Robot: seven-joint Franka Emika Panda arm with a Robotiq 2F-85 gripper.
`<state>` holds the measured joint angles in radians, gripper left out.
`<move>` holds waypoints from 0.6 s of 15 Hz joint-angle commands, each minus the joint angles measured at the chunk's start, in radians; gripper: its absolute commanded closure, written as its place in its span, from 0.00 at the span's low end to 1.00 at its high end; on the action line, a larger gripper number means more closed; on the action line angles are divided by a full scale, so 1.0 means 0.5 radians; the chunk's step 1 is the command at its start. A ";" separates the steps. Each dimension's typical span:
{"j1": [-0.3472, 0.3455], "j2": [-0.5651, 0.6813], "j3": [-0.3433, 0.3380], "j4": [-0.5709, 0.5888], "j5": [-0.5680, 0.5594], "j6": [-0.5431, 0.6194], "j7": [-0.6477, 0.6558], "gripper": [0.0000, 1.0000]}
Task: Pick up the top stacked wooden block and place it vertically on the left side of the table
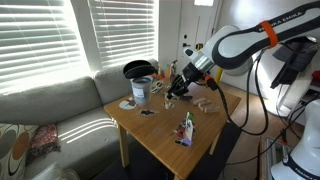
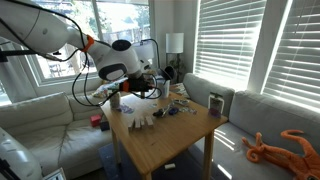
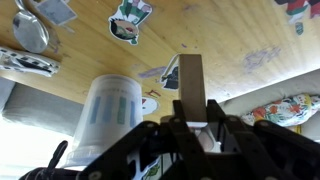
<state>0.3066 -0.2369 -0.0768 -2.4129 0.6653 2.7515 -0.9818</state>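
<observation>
We see the slim light-brown wooden block [image 3: 190, 85] in the wrist view, standing lengthwise out of the black two-finger gripper [image 3: 192, 122]. The gripper's fingers pinch the block's near end from both sides. The block is therefore off any stack and held over the square light-brown wooden table [image 3: 245, 45]. We cannot tell whether its far end touches the wood. In both exterior views the gripper [image 1: 177, 88] hangs low over the table [image 1: 170, 135], and the block can be made out only in the first, as a small pale stub.

Just beside the block stands a pale cylindrical can [image 3: 108, 115]. Flat colourful cut-outs [image 3: 130, 20] lie scattered farther out on the tabletop. Beyond the table edge are a grey sofa [image 1: 50, 110] and a patterned cushion [image 3: 285, 105].

We judge the carry to be under way and the placing not yet done. The main risk is the block toppling on release, because it is tall and narrow. If it meets the wood at a slight tilt, or the fingers drag it as they part, it could fall flat. The can is close enough that a sideways move could knock it. A cut-out under the block's foot would make an uneven base. Setting it too near the edge could send it onto the sofa.
</observation>
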 commanded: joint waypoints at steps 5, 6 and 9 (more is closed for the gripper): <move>0.014 0.096 -0.017 -0.008 0.038 0.053 -0.153 0.93; 0.013 0.102 -0.017 -0.006 0.040 0.058 -0.163 0.93; 0.015 0.119 -0.015 -0.004 0.049 0.070 -0.173 0.93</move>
<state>0.3067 -0.1853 -0.0809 -2.4132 0.6723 2.7597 -1.0382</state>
